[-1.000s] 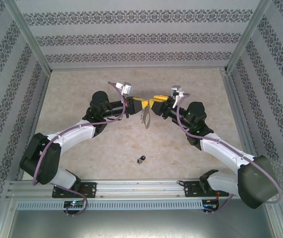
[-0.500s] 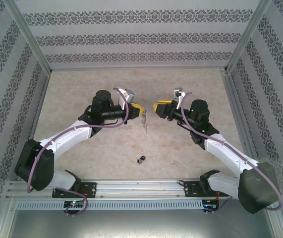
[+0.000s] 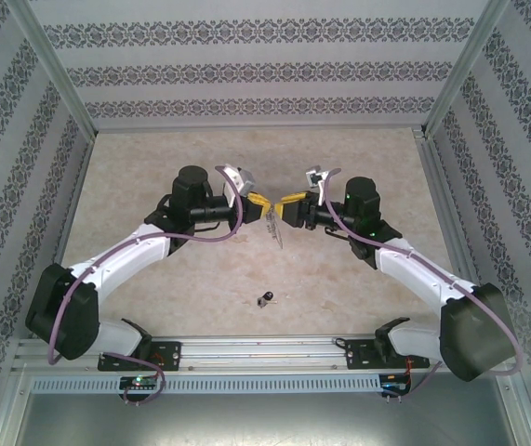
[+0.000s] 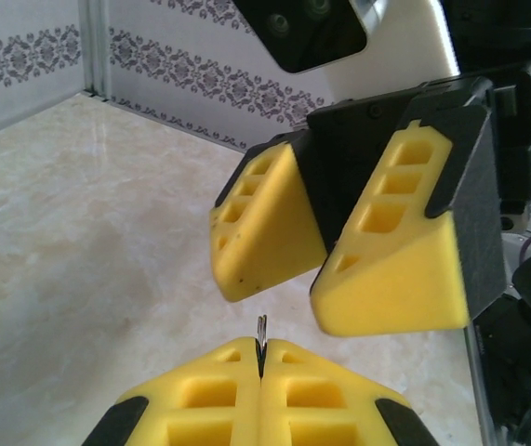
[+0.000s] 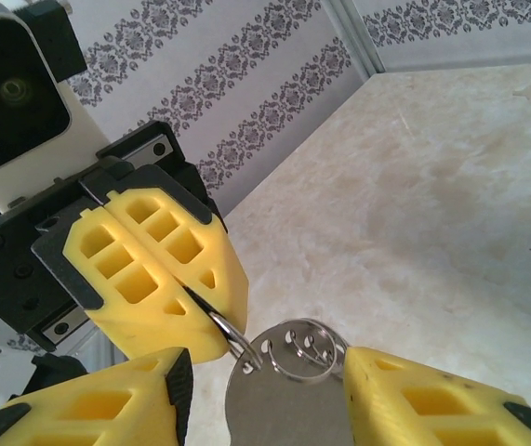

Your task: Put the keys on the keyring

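The left end effector [image 4: 261,358] was closed tight on the upper edge of the keyring [image 5: 288,390], which hung from its pads above the worktop [image 3: 153,167]. The right end effector [image 4: 316,279] stood partly open facing it, one yellow finger on either side of the hanging keyring; contact could not be judged. The black-headed key [image 3: 265,298] lay on the worktop nearer the arm bases, well apart from both.

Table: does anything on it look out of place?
Yes. The black-headed key lies alone near the front edge of the table, far from the keyring that the left claw holds up.
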Robot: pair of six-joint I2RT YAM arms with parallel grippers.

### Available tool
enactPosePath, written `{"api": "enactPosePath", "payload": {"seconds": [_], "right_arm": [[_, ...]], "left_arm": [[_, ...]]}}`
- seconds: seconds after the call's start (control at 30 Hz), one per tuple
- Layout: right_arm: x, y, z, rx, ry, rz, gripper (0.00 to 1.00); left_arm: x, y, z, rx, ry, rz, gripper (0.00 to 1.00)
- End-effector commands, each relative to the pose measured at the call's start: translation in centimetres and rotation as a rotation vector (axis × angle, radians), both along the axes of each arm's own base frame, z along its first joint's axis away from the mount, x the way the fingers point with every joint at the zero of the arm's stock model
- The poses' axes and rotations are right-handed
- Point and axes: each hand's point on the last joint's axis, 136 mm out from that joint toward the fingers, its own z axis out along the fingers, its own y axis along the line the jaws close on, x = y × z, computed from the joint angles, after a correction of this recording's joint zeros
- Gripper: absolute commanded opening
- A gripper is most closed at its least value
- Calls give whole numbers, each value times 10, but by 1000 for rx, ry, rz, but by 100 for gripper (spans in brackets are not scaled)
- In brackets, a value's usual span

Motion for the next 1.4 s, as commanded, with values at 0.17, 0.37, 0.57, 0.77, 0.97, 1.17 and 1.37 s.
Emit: {"api": "enactPosePath", "payload": {"seconds": [0.17, 0.37, 0.57, 0.77, 0.97, 1.17, 1.37], "right_arm": [[-6, 9, 9, 2, -48, 69, 43], [-9, 11, 10, 4, -52, 86, 32], [-12, 15, 7, 2, -46, 114, 20], [-12, 15, 4, -3, -46, 111, 4], [0, 4, 1, -15, -81, -7, 0], [1, -11, 9, 14, -143, -82, 0], [2, -21, 17, 38, -197, -136, 0]], "left_arm": [[-10, -11, 12, -33, 18, -99, 0], [-9, -12, 10, -32, 35, -103, 0], [-7, -13, 9, -31, 44, -100, 0], [-7, -14, 10, -35, 53, -104, 0], [-1, -13, 13, -61, 90, -63, 24], [12, -1, 15, -86, 115, 80, 40], [8, 10, 20, -144, 83, 127, 46]]}}
